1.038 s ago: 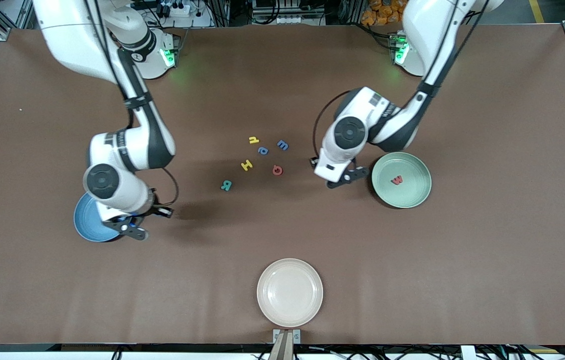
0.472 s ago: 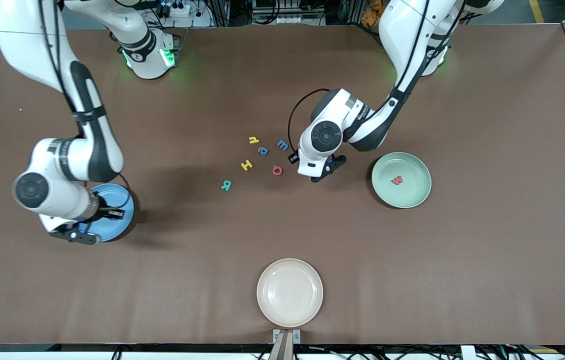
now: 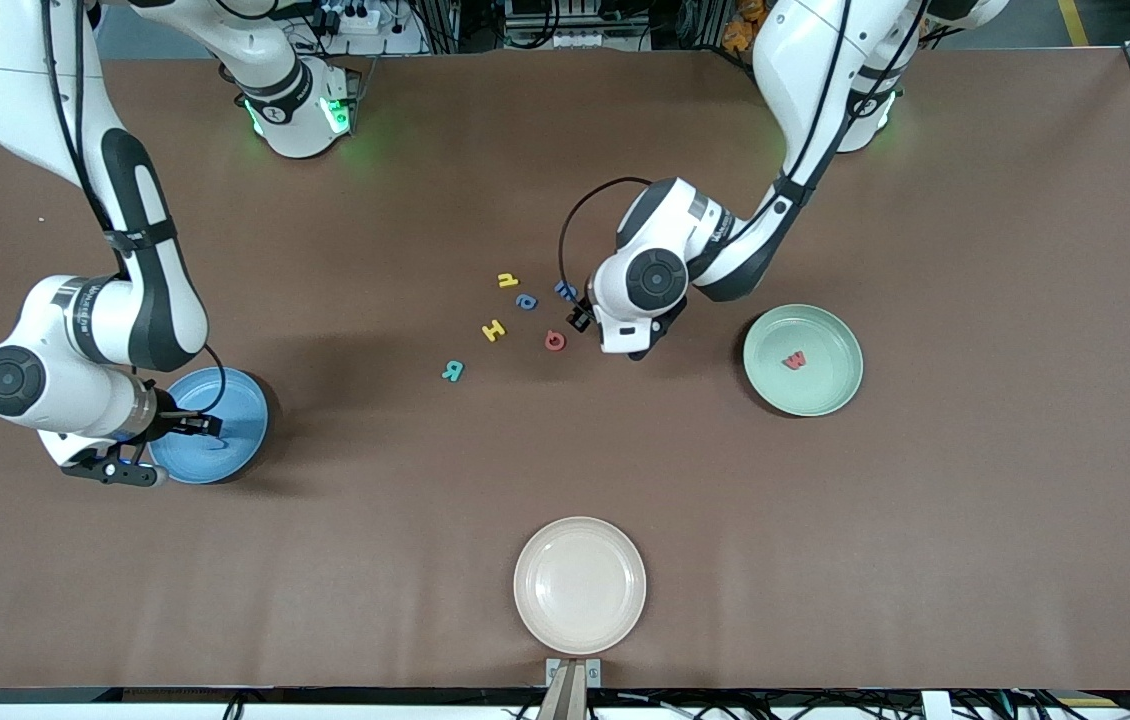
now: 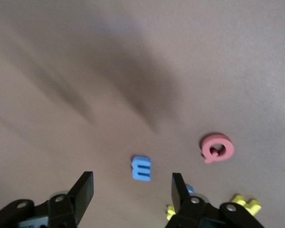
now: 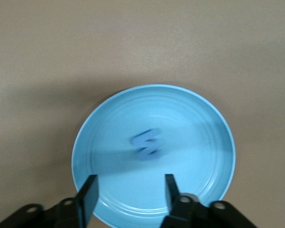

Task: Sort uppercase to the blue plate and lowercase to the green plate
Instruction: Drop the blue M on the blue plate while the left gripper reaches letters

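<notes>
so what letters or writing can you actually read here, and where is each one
"w": red foam letter in the green plate
"M": blue foam letter in the blue plate
"m": small blue letter on the table, under the left gripper
"Q": red letter beside it
"H", "R", "a", "n": loose on the table
Arm lettering: too small to read

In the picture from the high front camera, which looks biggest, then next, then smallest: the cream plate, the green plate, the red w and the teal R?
1. cream plate, nearest that camera, so it may only look bigger
2. green plate
3. red w and teal R: they look alike, too close to rank
</notes>
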Tool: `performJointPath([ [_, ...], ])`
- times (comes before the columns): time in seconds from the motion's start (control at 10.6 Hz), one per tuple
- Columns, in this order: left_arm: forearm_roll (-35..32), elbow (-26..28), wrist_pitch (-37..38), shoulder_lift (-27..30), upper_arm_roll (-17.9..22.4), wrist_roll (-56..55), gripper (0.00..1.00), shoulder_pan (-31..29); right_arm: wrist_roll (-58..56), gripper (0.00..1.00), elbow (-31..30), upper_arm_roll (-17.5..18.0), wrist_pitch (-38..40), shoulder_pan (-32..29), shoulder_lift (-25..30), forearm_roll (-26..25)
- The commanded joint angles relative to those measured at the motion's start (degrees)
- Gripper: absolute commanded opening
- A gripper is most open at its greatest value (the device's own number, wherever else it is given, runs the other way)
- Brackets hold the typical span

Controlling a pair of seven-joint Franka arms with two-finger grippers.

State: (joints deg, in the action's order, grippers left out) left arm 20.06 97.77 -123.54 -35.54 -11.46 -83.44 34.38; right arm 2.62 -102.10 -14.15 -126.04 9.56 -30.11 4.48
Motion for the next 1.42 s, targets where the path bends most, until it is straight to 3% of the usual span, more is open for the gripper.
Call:
performJointPath([
  [0.0,1.6,-4.7,0.1,-3.8,2.0,-2.2,0.73,3.6,-0.3,1.0,-1.4,0.4,0.0,-0.2,1.4,-0.7],
  [0.19,2.6,-5.8,-1.3,-6.2,4.2,-2.8,0.72,6.6,-0.3,1.0,-1.4,0.4,0.0,-0.1,1.4,-0.6],
  [0.66,2.9,-6.1,-4.8,-9.0,4.3,-2.9,0.68,7.6,0.2,1.0,-1.4,0.5,-0.1,0.2,1.2,-0.4],
  [1.32,4.8,-5.6,-1.3,-8.1,3.6,2.1,0.65,8.2,0.3,1.0,-1.5,0.6,-0.1,0.3,1.3,-0.3],
])
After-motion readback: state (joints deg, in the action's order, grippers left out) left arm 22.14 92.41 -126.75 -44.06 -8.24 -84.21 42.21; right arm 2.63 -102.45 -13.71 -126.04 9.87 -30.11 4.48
